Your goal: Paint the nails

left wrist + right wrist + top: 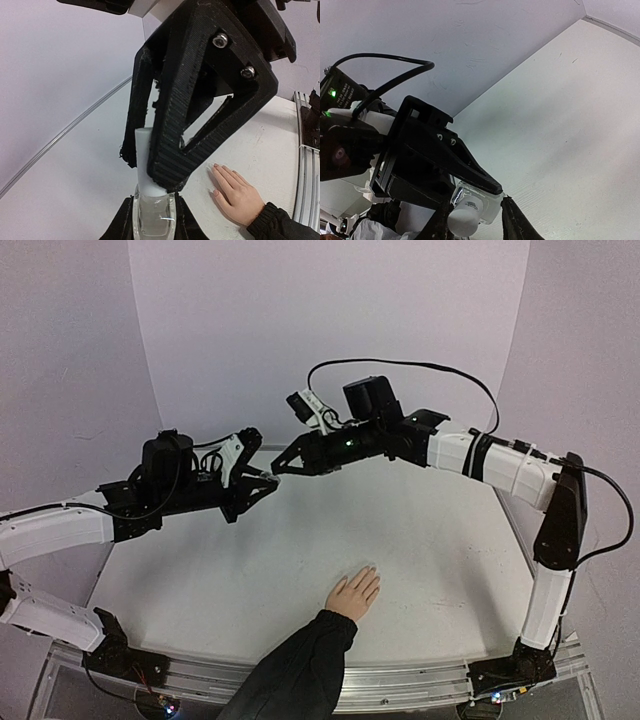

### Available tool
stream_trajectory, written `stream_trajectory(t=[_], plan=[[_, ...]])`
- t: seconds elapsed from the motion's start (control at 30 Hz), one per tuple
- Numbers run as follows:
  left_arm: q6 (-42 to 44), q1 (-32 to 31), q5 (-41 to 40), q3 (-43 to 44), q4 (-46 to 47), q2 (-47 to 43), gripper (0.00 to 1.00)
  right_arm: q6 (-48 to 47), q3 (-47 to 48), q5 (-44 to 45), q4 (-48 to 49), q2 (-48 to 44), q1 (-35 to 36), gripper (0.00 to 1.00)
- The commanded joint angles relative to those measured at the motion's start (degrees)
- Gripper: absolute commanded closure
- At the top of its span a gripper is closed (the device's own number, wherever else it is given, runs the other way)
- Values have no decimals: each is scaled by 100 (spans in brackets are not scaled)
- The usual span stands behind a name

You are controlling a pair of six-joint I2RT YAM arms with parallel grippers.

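- The left arm's white forearm runs in from the left of the clear bottle [155, 217], roughly level and low over the counter [430, 540].
- The left claw [264, 480] is clamped on the bottle's glass body, with one black finger on each side.
- The bottle's long axis lies in line with the left claw. Its white cap [142, 150] points away from that claw and towards the right one.
- The right claw [284, 466] meets the bottle from the other side, its ribbed black fingers closed around the white cap.
- The human hand [352, 595] lies flat and palm down on the counter. In the top view it is to the right of the bottle and nearer the arm bases.
- The hand's long axis runs from the dark sleeve [300, 670] at the near edge away from the bases, leaning slightly right. The fingers are held close together.
- The nails [216, 165] face up at the far ends of the fingers, pointing the same way as the fingers. They are pale and tiny, visible only in the left wrist view and well apart from the bottle.
- The right arm rises from its base to a bent black elbow right of the bottle, and its forearm reaches left to the cap.
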Motion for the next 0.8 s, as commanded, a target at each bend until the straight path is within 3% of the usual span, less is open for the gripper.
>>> stream_trajectory(t=[0.0, 0.17, 0.3, 0.77], plan=[[39, -38, 101, 199, 190, -20, 100, -23, 259, -165, 257, 3, 15, 71], [16, -39, 94, 199, 192, 2, 100, -81, 228, -200, 275, -38, 10, 90], [3, -38, 70, 198, 184, 4, 100, -234, 81, -24, 275, -206, 15, 100], [22, -41, 56, 199, 108, 47, 100, -344, -450, 171, 470, -664, 10, 100]])
